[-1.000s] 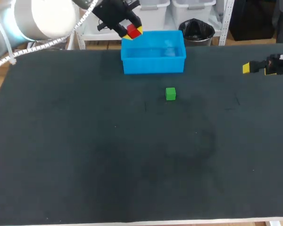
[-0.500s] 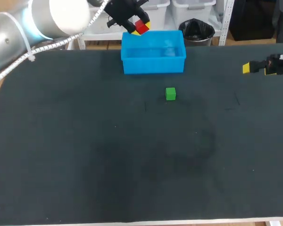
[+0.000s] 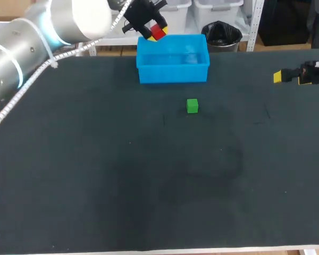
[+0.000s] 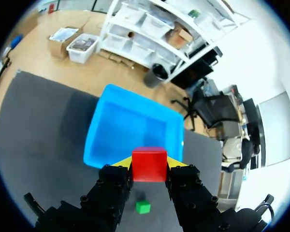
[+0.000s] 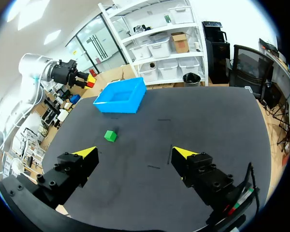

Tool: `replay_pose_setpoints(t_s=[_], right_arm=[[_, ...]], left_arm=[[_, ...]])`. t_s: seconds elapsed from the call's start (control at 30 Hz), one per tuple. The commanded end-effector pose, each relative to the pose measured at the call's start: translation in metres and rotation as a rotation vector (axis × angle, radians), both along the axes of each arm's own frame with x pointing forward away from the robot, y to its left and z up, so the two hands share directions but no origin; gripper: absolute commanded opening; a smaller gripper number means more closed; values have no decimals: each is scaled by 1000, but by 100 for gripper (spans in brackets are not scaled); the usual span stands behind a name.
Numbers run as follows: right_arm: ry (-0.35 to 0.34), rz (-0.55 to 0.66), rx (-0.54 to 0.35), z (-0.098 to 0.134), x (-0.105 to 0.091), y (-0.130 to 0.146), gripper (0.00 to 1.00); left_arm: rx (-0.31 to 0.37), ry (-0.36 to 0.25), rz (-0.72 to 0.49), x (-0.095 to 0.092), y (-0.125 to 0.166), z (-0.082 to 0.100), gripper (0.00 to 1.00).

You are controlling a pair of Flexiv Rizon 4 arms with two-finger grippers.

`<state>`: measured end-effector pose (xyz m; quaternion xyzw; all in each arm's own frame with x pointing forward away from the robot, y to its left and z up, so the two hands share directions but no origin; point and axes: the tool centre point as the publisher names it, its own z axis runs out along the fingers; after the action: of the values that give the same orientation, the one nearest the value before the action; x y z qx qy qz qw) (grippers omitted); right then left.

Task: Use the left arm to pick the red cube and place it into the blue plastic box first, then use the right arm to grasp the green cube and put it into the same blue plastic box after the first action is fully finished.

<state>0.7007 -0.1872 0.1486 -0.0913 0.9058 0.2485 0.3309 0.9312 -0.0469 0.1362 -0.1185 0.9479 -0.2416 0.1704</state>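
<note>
Two cubes sit apart: the red cube (image 3: 159, 31) is pinched between the left gripper's (image 4: 148, 166) jaws, raised seemingly over the blue plastic box's (image 3: 173, 71) far left corner. The green cube (image 3: 192, 105) rests on the table (image 3: 95, 175) near the box's front. The right gripper (image 5: 135, 152) hangs over the table's right side, jaws spread.

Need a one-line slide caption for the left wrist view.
Left gripper shut on the red cube, blue plastic box just ahead, green cube lying beneath.
</note>
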Motion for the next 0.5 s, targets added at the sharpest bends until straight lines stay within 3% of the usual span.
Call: replay_pose_setpoints(t_s=[0.03,0.5], right_arm=[[1,-2,-2,0,0,1,100],[1,-2,-2,0,0,1,100]], left_arm=[[14,46,-6,32,-6,-10,0],[30,121,38,56,-3,-48,0]])
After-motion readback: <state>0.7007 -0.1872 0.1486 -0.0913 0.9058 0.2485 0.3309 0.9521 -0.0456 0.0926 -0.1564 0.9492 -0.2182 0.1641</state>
